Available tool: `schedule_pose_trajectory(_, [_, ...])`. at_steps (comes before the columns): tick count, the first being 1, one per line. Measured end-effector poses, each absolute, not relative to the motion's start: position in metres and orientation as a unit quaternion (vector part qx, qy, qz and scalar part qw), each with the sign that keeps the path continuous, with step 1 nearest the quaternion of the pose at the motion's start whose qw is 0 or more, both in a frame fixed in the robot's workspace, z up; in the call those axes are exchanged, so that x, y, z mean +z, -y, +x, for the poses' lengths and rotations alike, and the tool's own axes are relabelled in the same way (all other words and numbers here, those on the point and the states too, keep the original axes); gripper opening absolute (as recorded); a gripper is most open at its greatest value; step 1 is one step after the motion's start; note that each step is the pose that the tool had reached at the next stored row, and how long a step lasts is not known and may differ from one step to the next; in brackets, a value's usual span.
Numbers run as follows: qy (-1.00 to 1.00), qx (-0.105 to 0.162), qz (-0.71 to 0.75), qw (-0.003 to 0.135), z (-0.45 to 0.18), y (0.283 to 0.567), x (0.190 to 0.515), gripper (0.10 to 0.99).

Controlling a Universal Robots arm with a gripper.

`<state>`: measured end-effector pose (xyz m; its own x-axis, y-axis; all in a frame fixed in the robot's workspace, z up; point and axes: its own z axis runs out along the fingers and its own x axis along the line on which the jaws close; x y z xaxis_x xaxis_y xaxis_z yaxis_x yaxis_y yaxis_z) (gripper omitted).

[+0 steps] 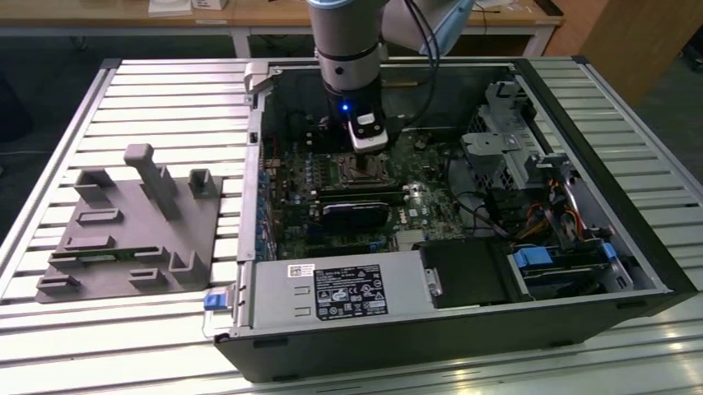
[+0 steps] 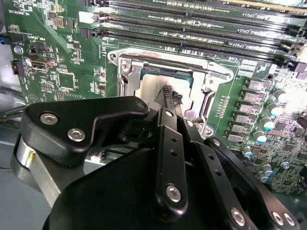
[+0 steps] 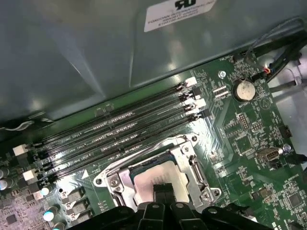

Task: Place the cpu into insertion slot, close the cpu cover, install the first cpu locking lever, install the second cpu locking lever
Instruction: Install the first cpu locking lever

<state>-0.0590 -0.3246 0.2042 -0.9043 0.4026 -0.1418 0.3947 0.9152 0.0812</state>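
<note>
- The jaws are seen in both wrist views drawn together, tip against tip, with nothing gripped between them. They are poised on or just above the cpu (image 2: 152, 87); contact cannot be confirmed.
- Directly beneath the jaws, the cpu is found lying flat in the insertion slot (image 2: 165, 73), its silvery top exposed through the cut-out.
- Around the jaws, the cpu cover (image 2: 169, 56) is seen lowered over the slot, framing the chip on all sides. It appears closed, though full seating cannot be judged.
- Just beside the jaws, a thin locking lever (image 3: 194, 167) is seen running along one edge of the cover. Whether it is hooked cannot be told.
- Handling is judged as follows. The cpu is light, stiff and smooth-topped, with a delicate underside, so it is best taken by opposite edges and never pressed hard. The cover is thin sheet metal, rigid but springy at its hinge, and is best pushed on its free edge. The lever is a slim, springy wire and is best caught near its bent end.
- Beyond the cover from the jaws, the long memory slots (image 3: 120, 129) are laid in parallel rows on the green motherboard (image 2: 62, 72).
- Farther out, the open computer case (image 1: 615, 271) is seen resting on the slatted worktop (image 1: 143, 90), with a grey fixture tray (image 1: 121, 230) well apart from the jaws.
</note>
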Motion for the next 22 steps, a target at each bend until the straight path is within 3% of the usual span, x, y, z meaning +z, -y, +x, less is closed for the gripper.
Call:
schedule_pose_trajectory(18, [-0.976, 0.023, 0.204, 0.078, -0.058, 0.325, 0.226, 0.106])
schedule_pose_trajectory(22, [-0.976, 0.021, 0.205, 0.072, -0.056, 0.326, 0.226, 0.106])
